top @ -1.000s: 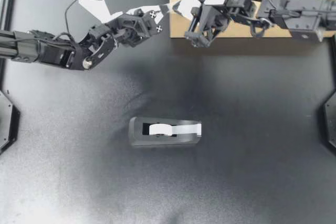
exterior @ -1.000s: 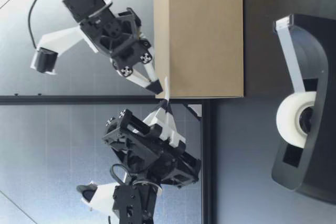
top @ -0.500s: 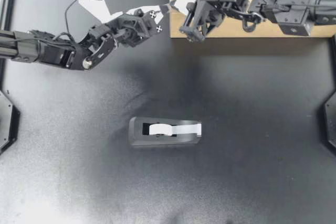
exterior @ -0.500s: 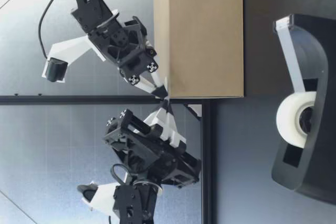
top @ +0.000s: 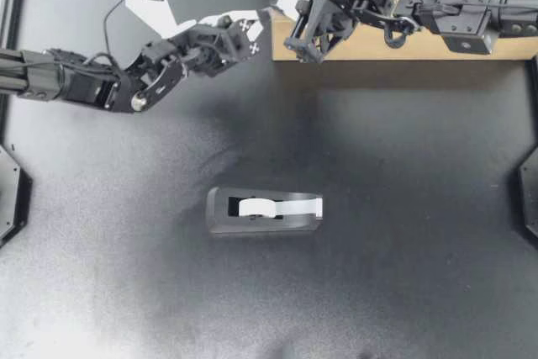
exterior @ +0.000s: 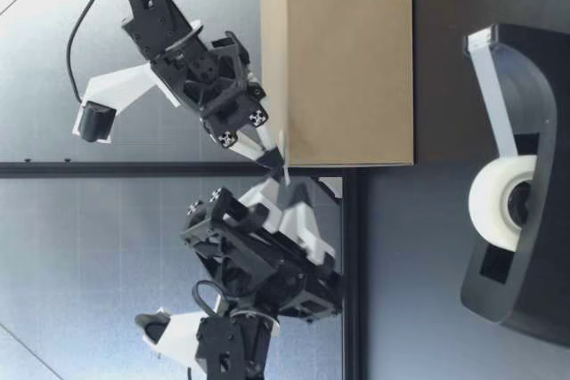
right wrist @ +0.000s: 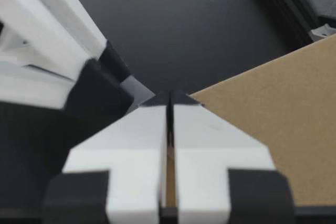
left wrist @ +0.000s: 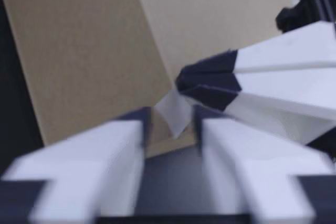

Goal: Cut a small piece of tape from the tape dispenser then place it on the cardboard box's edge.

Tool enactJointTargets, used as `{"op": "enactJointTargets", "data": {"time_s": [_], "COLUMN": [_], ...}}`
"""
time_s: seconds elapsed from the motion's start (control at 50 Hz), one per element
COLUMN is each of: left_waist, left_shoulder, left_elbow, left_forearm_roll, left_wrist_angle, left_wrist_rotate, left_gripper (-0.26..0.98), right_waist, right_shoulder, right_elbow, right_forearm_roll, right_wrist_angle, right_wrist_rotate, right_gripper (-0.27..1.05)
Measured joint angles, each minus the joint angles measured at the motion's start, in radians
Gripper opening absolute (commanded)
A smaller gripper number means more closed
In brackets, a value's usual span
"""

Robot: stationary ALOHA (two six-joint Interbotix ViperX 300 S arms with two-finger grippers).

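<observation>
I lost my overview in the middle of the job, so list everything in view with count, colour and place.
tape dispenser: one, black with a white roll, middle of the table
cardboard box: one, brown, table's far side, toward my right arm
piece of tape: one, whitish, at the box's corner, between the two grippers' tips
table: one, black, under everything
left gripper: one, white fingers with dark tips, open, beside the box's corner
right gripper: one, same colours, shut on the piece of tape at the box's corner

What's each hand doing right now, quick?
Left hand: open, not gripping the tape piece.
Right hand: closed on the tape piece, at the box corner.
</observation>
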Motion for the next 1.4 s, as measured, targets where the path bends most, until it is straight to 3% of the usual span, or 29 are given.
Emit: {"op": "enactJointTargets", "data": {"time_s": [0.18, 0.34, 0.5, 0.86, 1.1, 1.28, 1.4], "left_waist": [-0.011, -0.057, -0.112, -0.241, -0.307, -0.337, -0.341], "left_shoulder": [-0.008, -0.055, -0.155, -0.376, -0.440, -0.482, -0.500], "left_elbow": [0.034, 0.106, 0.190, 0.261, 0.265, 0.273, 0.276], "left_forearm_roll": [0.000, 0.000, 0.014, 0.164, 0.293, 0.402, 0.423], "left_wrist_angle": [0.002, 0.003, 0.021, 0.075, 0.091, 0.091, 0.091], "left_wrist_rotate": [0.003, 0.032, 0.129, 0.546, 0.673, 0.675, 0.675], "left_gripper": [0.43, 0.43, 0.42, 0.42, 0.42, 0.42, 0.42], "right_waist": [-0.002, 0.006, 0.089, 0.325, 0.466, 0.494, 0.494], "right_shoulder": [0.000, -0.051, -0.153, -0.364, -0.443, -0.480, -0.491], "right_elbow": [-0.008, -0.012, -0.002, 0.163, 0.270, 0.321, 0.344], "right_forearm_roll": [-0.002, -0.002, 0.000, 0.014, 0.014, 0.015, 0.014], "right_wrist_angle": [-0.002, -0.002, 0.005, -0.015, -0.100, -0.166, -0.207], "right_wrist_rotate": [0.011, 0.017, 0.017, 0.098, 0.137, 0.173, 0.178], "right_gripper": [-0.10, -0.10, -0.10, -0.10, -0.10, -0.10, -0.10]}}
